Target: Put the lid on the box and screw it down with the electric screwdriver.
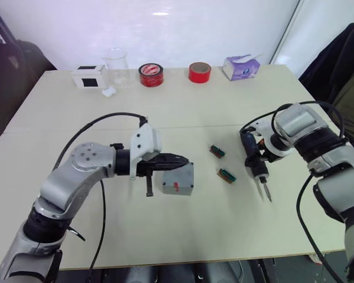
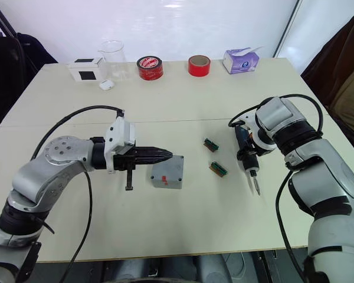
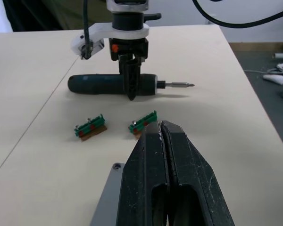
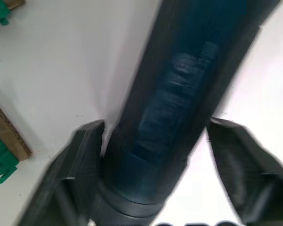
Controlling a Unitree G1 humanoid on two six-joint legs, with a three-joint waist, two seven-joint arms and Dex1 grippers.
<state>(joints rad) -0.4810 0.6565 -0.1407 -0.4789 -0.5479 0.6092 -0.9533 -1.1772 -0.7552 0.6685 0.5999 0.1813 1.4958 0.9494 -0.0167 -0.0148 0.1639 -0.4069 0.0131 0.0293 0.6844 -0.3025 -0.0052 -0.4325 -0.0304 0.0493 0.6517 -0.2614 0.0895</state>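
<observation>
The grey box [image 1: 178, 183], red mark on its side, stands at the table's middle. A flat grey lid [image 3: 108, 197] with a corner screw hole lies on top of it. My left gripper [image 1: 180, 160] is shut, empty, its tips held well above the box. To the right the black electric screwdriver [image 1: 256, 165] lies on the table, bit toward the near edge. My right gripper [image 4: 155, 127] comes down astride its barrel [image 3: 99, 84]: one finger [image 4: 85, 146] touches it, and a narrow gap shows at the other.
Two small green-brown parts [image 1: 217, 151] [image 1: 226, 175] lie between box and screwdriver. Along the far edge stand a white box with a black face [image 1: 88, 76], a clear beaker [image 1: 115, 66], two red tape rolls [image 1: 151, 75] [image 1: 199, 72] and a tissue box [image 1: 242, 66].
</observation>
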